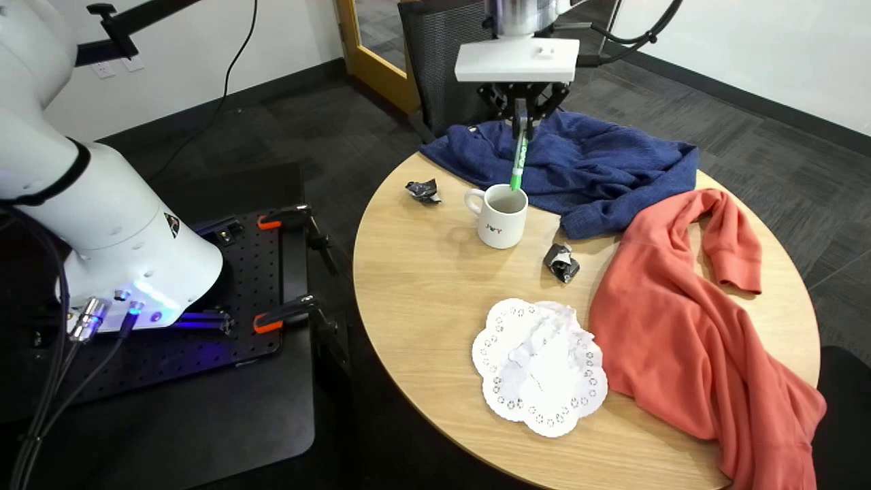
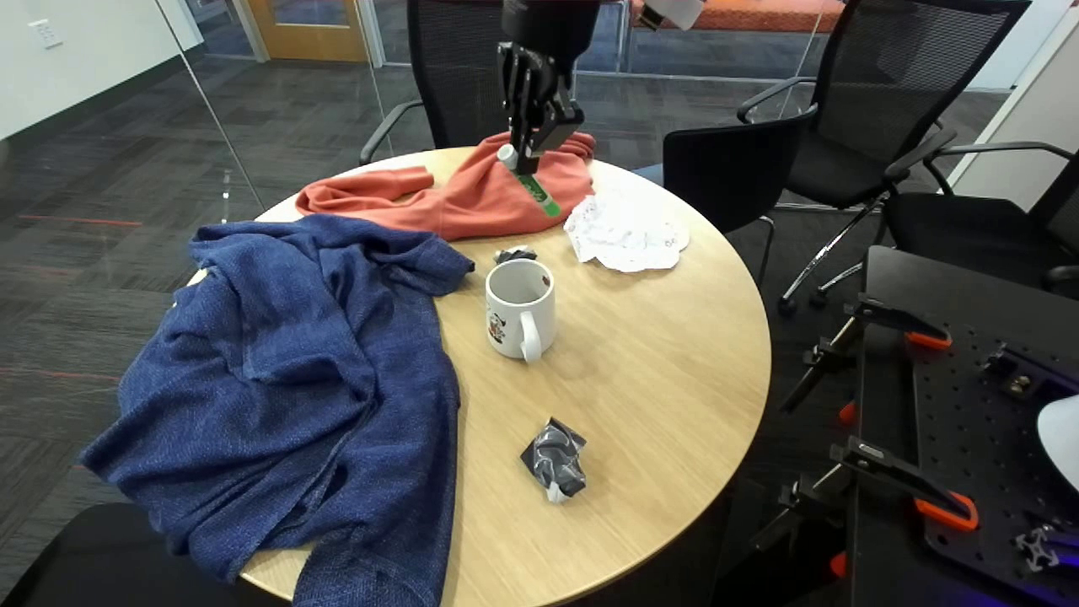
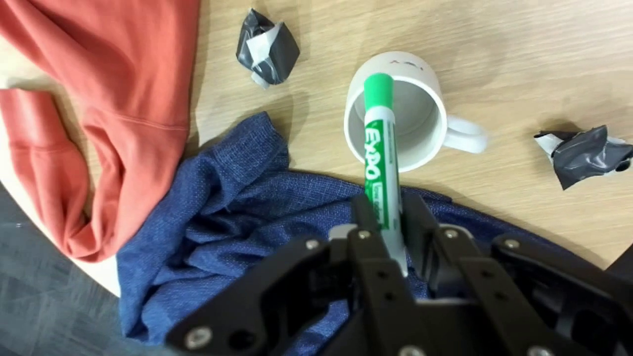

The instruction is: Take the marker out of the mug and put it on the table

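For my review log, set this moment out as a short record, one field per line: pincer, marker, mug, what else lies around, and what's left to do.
pincer: closed on the marker
marker: tilted, green end lower, out of the mug and clear of it
mug: upright on the table
also on the table: blue garment, coral garment, white doily
dark scrap: crumpled, on the mug's handle side
second scrap: crumpled, on the opposite side
left to do: marker set down on the table
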Controlling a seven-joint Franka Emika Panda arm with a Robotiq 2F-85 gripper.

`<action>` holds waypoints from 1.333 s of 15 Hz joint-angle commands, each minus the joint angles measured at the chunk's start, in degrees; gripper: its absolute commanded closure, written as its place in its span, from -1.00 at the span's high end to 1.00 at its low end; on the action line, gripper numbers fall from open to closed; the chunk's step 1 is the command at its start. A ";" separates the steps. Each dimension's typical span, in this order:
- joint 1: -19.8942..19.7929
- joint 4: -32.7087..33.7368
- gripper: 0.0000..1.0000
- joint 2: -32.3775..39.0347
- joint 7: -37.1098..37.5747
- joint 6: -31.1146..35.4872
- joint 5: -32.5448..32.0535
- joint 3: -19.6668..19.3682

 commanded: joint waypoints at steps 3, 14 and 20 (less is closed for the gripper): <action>2.28 -7.93 -0.90 -9.03 13.94 -4.27 -8.16 -3.53; 2.66 -14.17 -0.90 -2.60 17.40 -6.60 -5.80 -2.47; 3.10 -14.45 -0.90 3.73 17.17 0.71 -3.48 -0.07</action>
